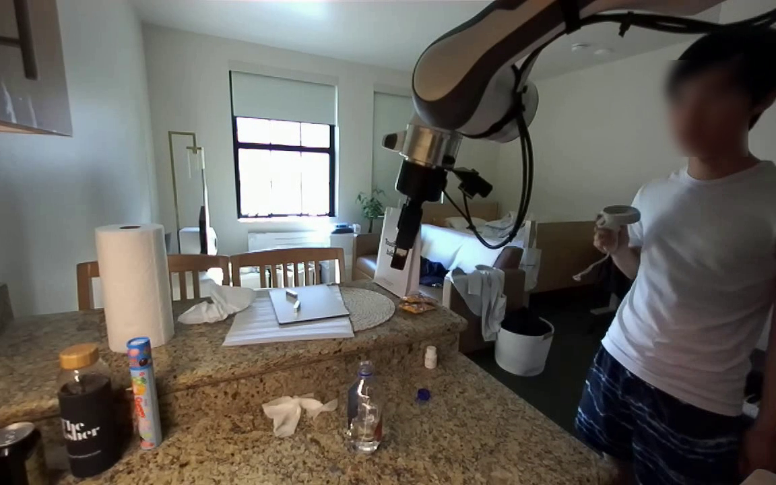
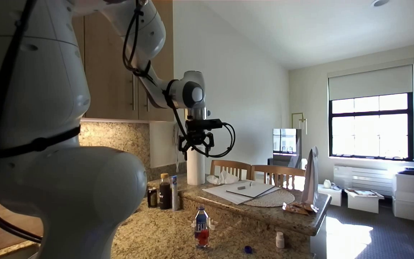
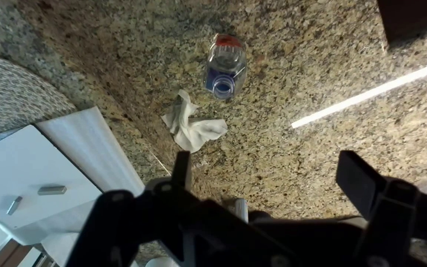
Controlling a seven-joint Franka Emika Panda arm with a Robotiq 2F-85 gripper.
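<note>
My gripper (image 3: 264, 155) hangs high over the granite counter, its jaws wide apart with nothing between them. In both exterior views it points down, well above everything on the surface. A clear, uncapped water bottle (image 1: 364, 421) with a blue and red label stands upright on the lower counter; from above, the bottle (image 3: 228, 63) appears ahead of the fingers. Beside it lies a crumpled white tissue (image 3: 193, 128), close to the left fingertip in the wrist view. A blue cap (image 2: 248, 249) and a small white bottle (image 2: 280, 240) are on the same lower level.
Along the lower counter's side stand a candy tube (image 1: 144, 397), a dark bottle (image 1: 85, 421) and a black can (image 1: 16, 451). The raised ledge bears a paper towel roll (image 1: 133, 289), a thin flat board, a woven mat (image 1: 371, 308) and a paper bag (image 2: 311, 180). A person (image 1: 718, 269) stands nearby.
</note>
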